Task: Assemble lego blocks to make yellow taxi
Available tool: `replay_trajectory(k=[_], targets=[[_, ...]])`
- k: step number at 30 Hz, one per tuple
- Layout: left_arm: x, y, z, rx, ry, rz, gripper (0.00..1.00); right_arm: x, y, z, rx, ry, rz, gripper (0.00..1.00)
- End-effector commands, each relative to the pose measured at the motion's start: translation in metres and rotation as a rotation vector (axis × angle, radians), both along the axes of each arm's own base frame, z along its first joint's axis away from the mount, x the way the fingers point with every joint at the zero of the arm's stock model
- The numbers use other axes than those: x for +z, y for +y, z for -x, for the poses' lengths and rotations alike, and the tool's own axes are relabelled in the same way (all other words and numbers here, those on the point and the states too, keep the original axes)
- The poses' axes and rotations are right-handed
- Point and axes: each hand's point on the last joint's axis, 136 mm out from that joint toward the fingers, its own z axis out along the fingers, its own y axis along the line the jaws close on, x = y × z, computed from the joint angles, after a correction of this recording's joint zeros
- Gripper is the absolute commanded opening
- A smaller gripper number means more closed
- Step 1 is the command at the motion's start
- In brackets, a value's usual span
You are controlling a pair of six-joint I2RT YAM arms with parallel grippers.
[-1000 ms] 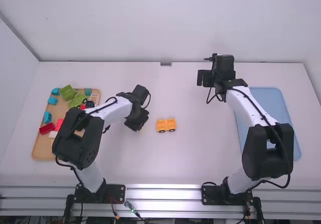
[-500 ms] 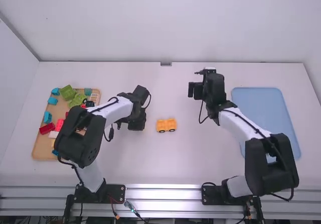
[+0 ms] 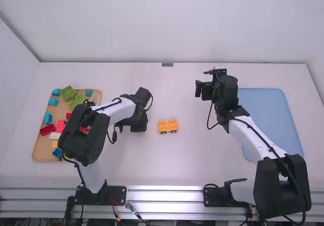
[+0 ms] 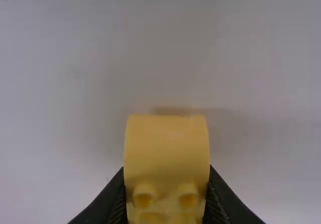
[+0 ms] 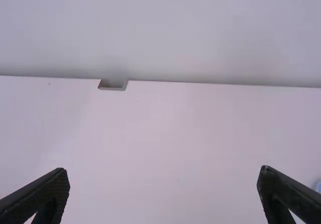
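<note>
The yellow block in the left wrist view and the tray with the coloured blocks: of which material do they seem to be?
The yellow block looks like smooth, satin plastic: even colour, moulded round studs. The tray is perhaps wood, matte, judging only by its plain tan-brown colour.

Around the wheeled yellow block (image 3: 167, 126), I'm finding room to pass over bare white table (image 3: 202, 155) on its near side, and on its far side up to the wall (image 3: 152, 33). Left of it, my left gripper (image 3: 138, 128) is blocking the way, with the loaded wooden tray (image 3: 39, 150) standing farther left. Beyond and right of it, my right gripper (image 3: 198, 89) is hanging as an obstacle.
</note>
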Motion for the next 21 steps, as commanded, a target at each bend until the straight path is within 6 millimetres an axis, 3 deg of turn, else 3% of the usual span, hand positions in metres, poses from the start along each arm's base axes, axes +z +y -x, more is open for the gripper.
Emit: replay_trajectory(k=[1, 3, 4, 6, 10, 14, 18, 20, 21], targets=[[-0.009, 0.003, 0.005, 0.018, 0.024, -0.01, 0.17, -0.003, 0.004, 0.003, 0.016, 0.008, -0.006, 0.99], [-0.01, 0.004, 0.005, 0.014, 0.021, -0.012, 0.27, -0.003, 0.007, 0.004, 0.024, 0.008, -0.005, 0.99], [-0.011, 0.003, 0.004, -0.008, 0.013, -0.008, 0.4, -0.003, 0.009, 0.005, 0.028, 0.007, -0.005, 0.99], [-0.01, 0.0, 0.0, -0.046, -0.003, 0.002, 0.99, -0.003, 0.011, 0.005, 0.033, 0.007, -0.006, 0.99], [-0.008, -0.007, 0.004, -0.062, 0.021, 0.039, 0.99, -0.003, 0.009, 0.004, 0.028, 0.006, -0.006, 0.99], [0.005, 0.0, -0.002, -0.121, 0.027, 0.019, 0.99, -0.003, 0.01, 0.005, 0.03, 0.007, -0.006, 0.99], [0.036, 0.003, -0.019, -0.395, -0.005, 0.032, 0.99, -0.003, 0.01, 0.005, 0.029, 0.007, -0.006, 0.99], [0.062, 0.001, -0.039, -0.69, -0.087, 0.044, 0.99, -0.003, 0.01, 0.005, 0.029, 0.006, -0.006, 0.99], [0.064, 0.001, -0.041, -0.719, -0.097, 0.041, 0.99, -0.003, 0.009, 0.005, 0.029, 0.006, -0.006, 0.99]])
